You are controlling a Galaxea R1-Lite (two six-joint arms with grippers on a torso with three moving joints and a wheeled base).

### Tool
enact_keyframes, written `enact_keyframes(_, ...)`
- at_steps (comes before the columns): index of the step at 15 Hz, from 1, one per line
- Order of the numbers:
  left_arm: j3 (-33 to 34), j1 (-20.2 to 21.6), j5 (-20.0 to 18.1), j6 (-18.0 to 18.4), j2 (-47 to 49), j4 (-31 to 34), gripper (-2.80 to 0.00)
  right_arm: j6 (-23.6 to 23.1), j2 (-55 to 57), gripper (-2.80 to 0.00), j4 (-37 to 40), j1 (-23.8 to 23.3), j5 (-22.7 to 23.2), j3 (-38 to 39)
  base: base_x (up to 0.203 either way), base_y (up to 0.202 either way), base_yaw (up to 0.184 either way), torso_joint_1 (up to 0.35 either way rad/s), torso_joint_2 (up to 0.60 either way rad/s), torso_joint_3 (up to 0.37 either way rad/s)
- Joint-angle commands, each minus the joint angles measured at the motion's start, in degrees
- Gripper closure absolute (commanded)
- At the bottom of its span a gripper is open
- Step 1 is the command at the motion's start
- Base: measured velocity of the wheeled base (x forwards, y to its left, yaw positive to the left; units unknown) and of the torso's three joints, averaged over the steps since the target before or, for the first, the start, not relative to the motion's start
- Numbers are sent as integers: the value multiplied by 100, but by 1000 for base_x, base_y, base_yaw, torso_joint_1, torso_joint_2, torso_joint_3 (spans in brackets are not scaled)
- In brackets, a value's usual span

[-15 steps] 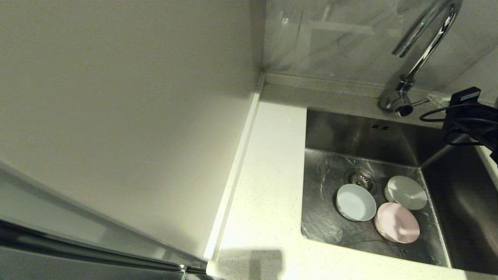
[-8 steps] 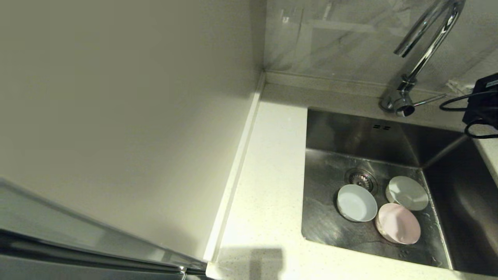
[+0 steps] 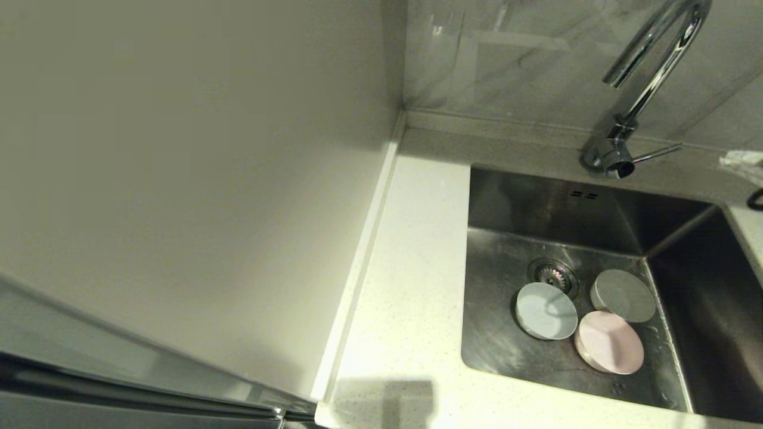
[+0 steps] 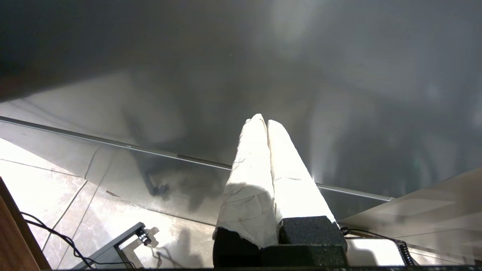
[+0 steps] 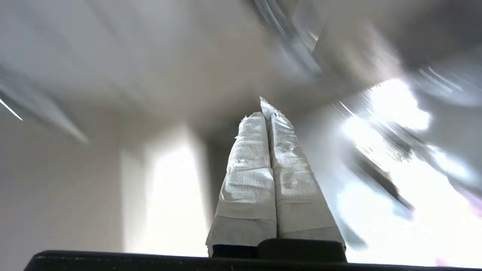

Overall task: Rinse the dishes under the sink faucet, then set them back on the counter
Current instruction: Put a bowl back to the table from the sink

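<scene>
Three small bowls lie in the sink point(image 3: 495, 333) beside the drain strainer point(image 3: 553, 274): a pale blue one point(image 3: 546, 310), a whitish-green one point(image 3: 623, 295) and a pale pink one point(image 3: 609, 342). The chrome faucet point(image 3: 653, 65) arches over the basin, and its thin lever point(image 3: 658, 153) points right. Only the white wrapped tip of my right gripper point(image 3: 741, 159) shows at the far right edge, apart from the lever. In the right wrist view this gripper point(image 5: 265, 109) is shut on nothing. My left gripper point(image 4: 263, 119) is shut and empty, parked low, out of the head view.
The speckled counter point(image 3: 411, 268) runs along the sink's left side and front. A beige wall panel point(image 3: 197, 179) rises to the left, and a marble backsplash point(image 3: 506, 53) stands behind. A black cable loop point(image 3: 757, 199) shows at the right edge.
My right arm has drawn away to the right from the faucet lever and has almost left the head view. The lever now stands out longer to the right. The bowls have not moved.
</scene>
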Motion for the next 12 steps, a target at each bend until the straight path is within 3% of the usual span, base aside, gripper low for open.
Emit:
enact_keyframes(1, 0, 2, 3, -4, -18, -2, 0, -1712, -1055, 0, 2137, -2, 29, 320, 0, 0, 0, 0, 0, 0)
enact_keyframes(3, 0, 2, 3, -4, -18, -2, 0, -3133, -1815, 0, 3355, -4, 174, 801, 0, 0, 0, 0, 0, 0)
enact_keyframes(6, 0, 2, 3, -4, -18, -2, 0, -4134, -2934, 0, 4235, 38, 334, 1614, 0, 0, 0, 0, 0, 0)
enact_keyframes(8, 0, 2, 3, -4, -18, -2, 0, -4580, -3566, 0, 4456, 55, 428, 2117, 0, 0, 0, 0, 0, 0)
enact_keyframes(12, 0, 2, 11, -4, -18, -2, 0, -4798, -4623, 0, 5038, 133, 533, 2330, 0, 0, 0, 0, 0, 0)
